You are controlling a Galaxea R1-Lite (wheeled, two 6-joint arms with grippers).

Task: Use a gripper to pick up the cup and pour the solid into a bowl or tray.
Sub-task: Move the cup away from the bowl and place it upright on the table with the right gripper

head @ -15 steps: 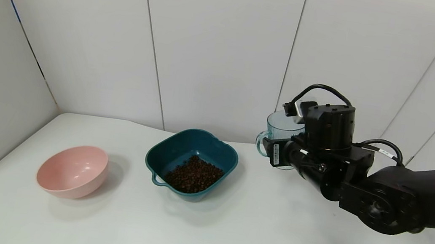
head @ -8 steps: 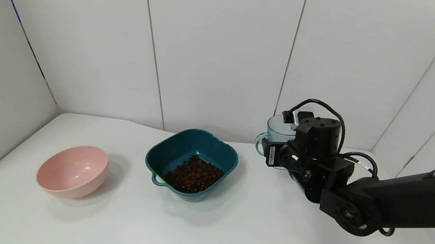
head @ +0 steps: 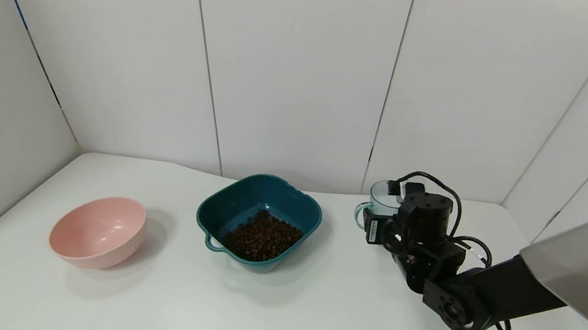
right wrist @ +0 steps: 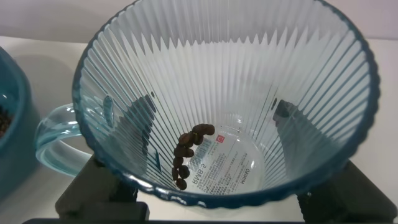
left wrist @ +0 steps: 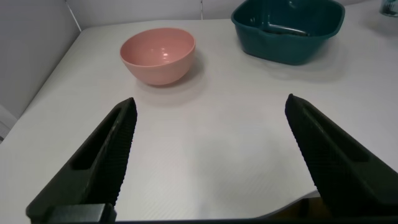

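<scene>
Right gripper point(head: 386, 224), black two-fingered claw: clamped on the ribbed, translucent pale blue-green plastic cup point(right wrist: 227, 102), held upright low over the white table point(head: 307, 316); a few dark brown pellets point(right wrist: 188, 154) remain inside. Dark teal squarish plastic bowl point(head: 242, 204), holding more pellets: to this gripper's left, apart. Round pink bowl point(head: 98, 229): farther left. Left gripper point(left wrist: 211, 155): fingers spread wide, nothing between them, pink bowl ahead.

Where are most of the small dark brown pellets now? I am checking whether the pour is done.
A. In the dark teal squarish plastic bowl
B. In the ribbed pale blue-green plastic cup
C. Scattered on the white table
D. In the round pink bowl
A: the small dark brown pellets lie heaped in the dark teal squarish plastic bowl, while the ribbed pale blue-green plastic cup in the right gripper holds only a few.
</scene>
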